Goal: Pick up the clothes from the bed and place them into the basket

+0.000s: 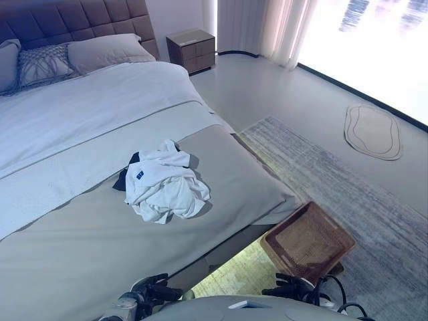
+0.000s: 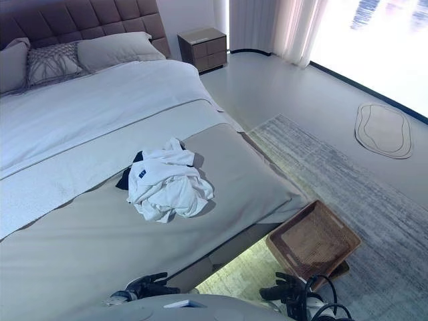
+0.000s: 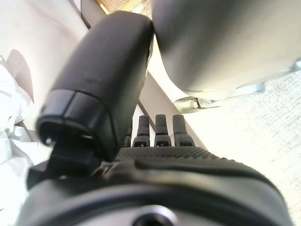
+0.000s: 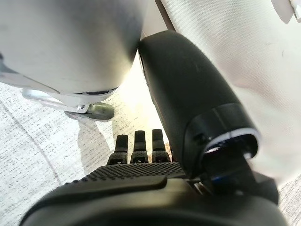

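Note:
A crumpled pile of white clothes (image 1: 165,184) with a dark garment under its far left side lies on the grey cover near the foot of the bed (image 1: 73,247). A brown woven basket (image 1: 307,241) stands on the rug by the bed's foot corner, tilted. My left hand (image 1: 152,292) hangs low by the bed's front edge, fingers straight and empty; it also shows in the left wrist view (image 3: 157,129). My right hand (image 1: 289,289) hangs low just in front of the basket, fingers straight and empty; it also shows in the right wrist view (image 4: 136,146).
Pillows (image 1: 100,52) and a dark headboard (image 1: 73,17) are at the bed's far end. A bedside table (image 1: 192,49) stands beyond it. A grey rug (image 1: 348,180) covers the floor to the right, with a small oval mat (image 1: 372,130) near the window.

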{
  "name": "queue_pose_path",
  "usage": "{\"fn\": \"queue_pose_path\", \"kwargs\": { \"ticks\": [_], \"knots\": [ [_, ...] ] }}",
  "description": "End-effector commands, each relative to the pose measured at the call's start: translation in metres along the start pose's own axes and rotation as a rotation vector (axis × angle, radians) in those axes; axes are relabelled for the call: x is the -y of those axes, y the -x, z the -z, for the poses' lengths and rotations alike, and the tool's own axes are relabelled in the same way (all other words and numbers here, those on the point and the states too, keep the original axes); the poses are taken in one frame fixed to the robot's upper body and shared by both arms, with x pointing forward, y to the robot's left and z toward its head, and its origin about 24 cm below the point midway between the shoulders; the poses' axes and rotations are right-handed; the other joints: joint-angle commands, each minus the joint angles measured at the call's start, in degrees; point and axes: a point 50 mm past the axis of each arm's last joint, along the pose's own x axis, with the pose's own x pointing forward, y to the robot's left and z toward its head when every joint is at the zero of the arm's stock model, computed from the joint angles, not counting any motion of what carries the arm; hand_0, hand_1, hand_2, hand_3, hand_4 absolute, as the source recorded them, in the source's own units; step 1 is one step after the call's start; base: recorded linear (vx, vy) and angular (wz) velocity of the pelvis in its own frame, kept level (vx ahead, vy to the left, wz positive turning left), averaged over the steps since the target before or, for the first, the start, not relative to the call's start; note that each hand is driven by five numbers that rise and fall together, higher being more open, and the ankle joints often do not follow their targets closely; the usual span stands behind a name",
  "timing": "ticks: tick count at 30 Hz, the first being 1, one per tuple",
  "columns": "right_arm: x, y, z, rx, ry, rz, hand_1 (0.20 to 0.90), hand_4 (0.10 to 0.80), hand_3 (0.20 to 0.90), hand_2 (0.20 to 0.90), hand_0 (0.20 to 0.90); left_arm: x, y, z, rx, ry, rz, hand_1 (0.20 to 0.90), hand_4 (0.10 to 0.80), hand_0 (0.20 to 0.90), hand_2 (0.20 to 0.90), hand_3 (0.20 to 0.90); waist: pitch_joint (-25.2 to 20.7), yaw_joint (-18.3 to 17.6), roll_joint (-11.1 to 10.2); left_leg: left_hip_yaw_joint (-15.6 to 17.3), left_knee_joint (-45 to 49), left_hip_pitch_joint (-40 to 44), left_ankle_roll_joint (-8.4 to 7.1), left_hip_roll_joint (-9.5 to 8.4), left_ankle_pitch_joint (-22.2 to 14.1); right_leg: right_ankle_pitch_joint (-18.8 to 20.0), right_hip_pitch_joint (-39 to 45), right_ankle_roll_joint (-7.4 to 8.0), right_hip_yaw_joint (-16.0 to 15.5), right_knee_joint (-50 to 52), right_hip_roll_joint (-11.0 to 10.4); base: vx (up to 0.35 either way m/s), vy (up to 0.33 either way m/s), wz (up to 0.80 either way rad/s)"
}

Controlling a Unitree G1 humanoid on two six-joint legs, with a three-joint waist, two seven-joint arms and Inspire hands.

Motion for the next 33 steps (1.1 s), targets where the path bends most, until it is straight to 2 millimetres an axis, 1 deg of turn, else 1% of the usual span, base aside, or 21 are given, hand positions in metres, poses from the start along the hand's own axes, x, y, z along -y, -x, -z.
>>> {"fn": "queue_pose_path", "kwargs": {
  "ticks": [1,12,17,22,25,26,27,28,29,30,31,32,33],
  "knots": [
    [-0.011,-0.002,-0.003,-0.003,0.037,-0.02,0.9,0.8,0.9,0.9,0.9,0.002,-0.003,-0.018,0.048,-0.007,0.017,0.9,0.8,0.9,0.9,0.9,0.73,0.97,-0.89,1.32,0.12,1.56,3.56,-3.42,-6.1,1.95,-2.5,0.62,1.71,2.14,-0.31,0.0,0.0,0.0],
    [-0.01,-0.003,-0.003,-0.011,0.027,-0.003,0.9,0.8,0.9,0.9,0.9,0.001,-0.003,-0.014,0.021,0.018,0.02,0.9,0.8,0.9,0.9,0.9,0.52,1.05,-0.91,1.26,0.12,1.69,3.47,-3.4,-6.13,1.89,-2.29,0.58,1.64,2.04,-0.23,0.0,0.0,0.0],
    [-0.011,-0.002,0.0,-0.027,-0.116,-0.005,0.9,0.8,0.9,0.9,0.9,0.002,-0.003,-0.011,0.014,0.018,0.014,0.9,0.8,0.9,0.9,0.9,0.53,1.03,-0.85,1.29,0.12,1.85,3.45,-3.37,-6.17,1.87,-2.1,0.5,1.59,1.94,-0.18,0.0,0.0,0.0],
    [-0.01,-0.002,0.001,-0.006,-0.495,-0.004,0.9,0.8,0.9,0.9,0.9,0.001,-0.002,-0.007,0.003,0.024,0.009,0.9,0.8,0.9,0.9,0.9,0.43,0.86,-0.69,1.53,0.12,2.17,3.37,-3.3,-6.29,1.81,-1.9,0.57,1.75,1.98,-0.13,0.029,0.001,0.01],
    [0.002,-0.001,-0.006,0.095,-0.767,0.056,0.9,0.8,0.9,0.9,0.9,-0.001,-0.001,-0.004,-0.004,0.025,0.007,0.9,0.8,0.9,0.9,0.9,0.37,0.8,-0.65,1.75,0.12,2.32,3.32,-3.23,-6.34,1.81,-1.81,0.64,1.64,2.04,-0.14,0.046,0.0,0.0],
    [0.009,0.0,-0.012,0.146,-0.866,0.087,0.9,0.8,0.9,0.9,0.9,-0.002,-0.001,-0.003,-0.006,0.024,0.006,0.9,0.8,0.9,0.9,0.9,0.4,0.82,-0.65,1.72,0.12,2.37,3.28,-3.24,-6.38,1.83,-1.72,0.68,1.59,1.99,-0.13,0.058,-0.001,-0.01],
    [0.02,0.002,-0.026,0.249,-0.968,0.136,0.9,0.8,0.9,0.9,0.9,-0.003,0.0,0.0,-0.008,0.026,0.005,0.9,0.8,0.9,0.9,0.9,0.42,0.77,-0.64,1.69,0.12,2.49,3.22,-3.25,-6.44,1.85,-1.59,0.72,1.56,1.94,-0.15,0.071,0.002,-0.01],
    [0.031,0.005,-0.039,0.323,-1.032,0.18,0.9,0.8,0.9,0.9,0.9,-0.005,0.001,0.003,-0.01,0.026,0.003,0.9,0.8,0.9,0.9,0.9,0.48,0.78,-0.65,1.74,0.12,2.59,3.14,-3.22,-6.53,1.86,-1.47,0.76,1.53,1.89,-0.19,0.086,0.007,-0.01],
    [0.037,0.008,-0.055,0.403,-1.085,0.174,0.9,0.8,0.9,0.9,0.9,-0.003,0.001,0.006,-0.011,0.023,0.002,0.9,0.8,0.9,0.9,0.9,0.53,0.83,-0.65,1.73,0.12,2.73,3.09,-3.19,-6.7,1.9,-1.33,0.8,1.55,1.81,-0.22,0.081,0.013,-0.02],
    [0.041,0.013,-0.076,0.508,-1.076,0.143,0.9,0.8,0.9,0.9,0.9,-0.002,0.001,0.009,-0.011,0.02,0.001,0.9,0.8,0.9,0.9,0.9,0.63,0.99,-0.64,1.63,0.12,2.76,3.1,-3.2,-6.82,1.93,-1.27,0.77,1.57,1.7,-0.27,0.087,0.02,-0.02],
    [0.042,0.019,-0.098,0.609,-1.027,0.129,0.9,0.8,0.9,0.9,0.9,0.0,0.002,0.011,-0.009,0.013,0.001,0.9,0.8,0.9,0.9,0.9,0.8,1.28,-0.71,1.51,0.12,2.75,3.08,-3.21,-6.79,2.04,-1.22,0.67,1.32,1.61,-0.38,0.071,0.021,-0.02],
    [0.044,0.025,-0.112,0.66,-1.001,0.121,0.9,0.8,0.9,0.9,0.9,-0.001,0.002,0.012,-0.007,0.009,-0.001,0.9,0.8,0.9,0.9,0.9,0.87,1.43,-0.81,1.4,0.12,2.72,3.09,-3.29,-6.78,2.13,-1.22,0.67,1.17,1.53,-0.46,0.077,0.03,-0.01],
    [0.05,0.036,-0.136,0.764,-0.899,0.122,0.9,0.8,0.9,0.9,0.9,0.0,0.003,0.014,-0.002,0.006,-0.004,0.9,0.8,0.9,0.9,0.9,0.95,1.79,-0.95,1.24,0.12,2.54,3.12,-3.39,-6.78,2.21,-1.32,0.68,0.91,1.46,-0.62,0.078,0.038,0.0]
  ]
}}
